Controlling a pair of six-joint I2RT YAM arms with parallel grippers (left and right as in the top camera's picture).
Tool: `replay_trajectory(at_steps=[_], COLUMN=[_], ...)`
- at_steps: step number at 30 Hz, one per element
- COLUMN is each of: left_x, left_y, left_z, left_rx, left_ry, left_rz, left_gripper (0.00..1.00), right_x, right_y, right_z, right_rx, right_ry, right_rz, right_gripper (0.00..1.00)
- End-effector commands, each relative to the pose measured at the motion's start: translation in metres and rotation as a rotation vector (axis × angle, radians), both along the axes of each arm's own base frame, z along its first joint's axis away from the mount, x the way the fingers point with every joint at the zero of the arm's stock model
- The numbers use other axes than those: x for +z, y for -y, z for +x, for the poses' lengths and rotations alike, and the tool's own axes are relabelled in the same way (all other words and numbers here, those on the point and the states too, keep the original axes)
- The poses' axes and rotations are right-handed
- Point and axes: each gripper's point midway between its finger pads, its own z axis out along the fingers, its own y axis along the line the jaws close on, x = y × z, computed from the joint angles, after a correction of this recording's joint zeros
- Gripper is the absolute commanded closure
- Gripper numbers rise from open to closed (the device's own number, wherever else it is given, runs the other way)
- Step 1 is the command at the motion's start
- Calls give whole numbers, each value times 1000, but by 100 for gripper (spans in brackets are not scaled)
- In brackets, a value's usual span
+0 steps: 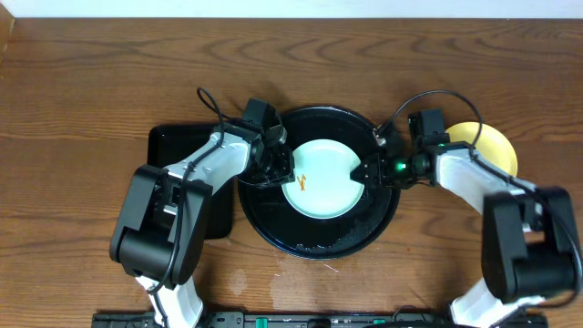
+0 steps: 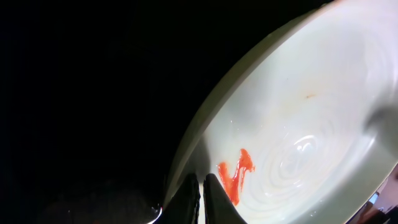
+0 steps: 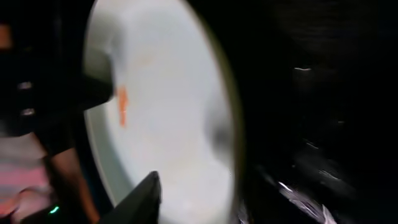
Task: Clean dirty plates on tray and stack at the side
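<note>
The left gripper (image 1: 281, 167) sits with its jaws pressed together at the left rim of the mint plate (image 1: 328, 187). Its wrist view shows the two fingertips (image 2: 214, 202) side by side over that edge, though I cannot tell whether they pinch the rim or merely rest on it. The right gripper (image 1: 367, 170) is at the opposite rim. Its own view is smeared with blur and shows only one finger (image 3: 146, 196), but its jaws are partly open.

The plate lies flat in the middle of the round black tray (image 1: 319, 241), directly between the two grippers. Being round, it offers no long axis. What counts is the orange smear (image 1: 302, 181), a short streak on the plate's left side, just to the right of the left gripper. The left arm is therefore the nearer one for wiping.

The plate is glossy and pale, and apart from that streak it looks clean. A yellow plate (image 1: 492, 141) rests on the table behind the right arm, well clear of the tray.
</note>
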Motion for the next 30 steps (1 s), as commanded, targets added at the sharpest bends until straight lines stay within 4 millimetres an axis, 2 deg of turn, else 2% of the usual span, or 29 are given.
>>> replay_trajectory(at_steps=[1,4,6,12,16,19,22,24,25,28,30], left_x=[-27,-27,-27,-27,-26,-20,-2,16,29,62,82], left_y=[-22,-22,-22,-22,-21,-17,-12,-11,-12,-19,-31], left_z=[-13,-13,-13,-13,-12,-10,-3,1,3,6,6], left_rx=[29,29,29,29,29,26,28,32,37,35,57], left_ry=[-52,-52,-52,-52,-47,-45,-24,-5,12,75,119], left_rz=[110,110,110,109,107,82,45,22,15,1,18], left_gripper=[92,92,92,92,92,92,83,71,68,60,57], right_x=[5,-10,-15,-7,-6,0,8,14,18,25,29], right_y=[-16,-15,-15,-15,-8,-3,5,11,14,23,26], right_z=[-3,-5,-6,1,8,14,22,26,29,35,36], right_rx=[25,19,19,20,-26,-42,-66,-82,-92,-118,-130], right_ry=[-57,-92,-103,-60,-46,-2,57,91,116,174,205], right_rz=[146,142,139,140,79,37,-27,-71,-100,-187,-241], right_gripper=[55,55,60,82,99,99,99,99,99,99,99])
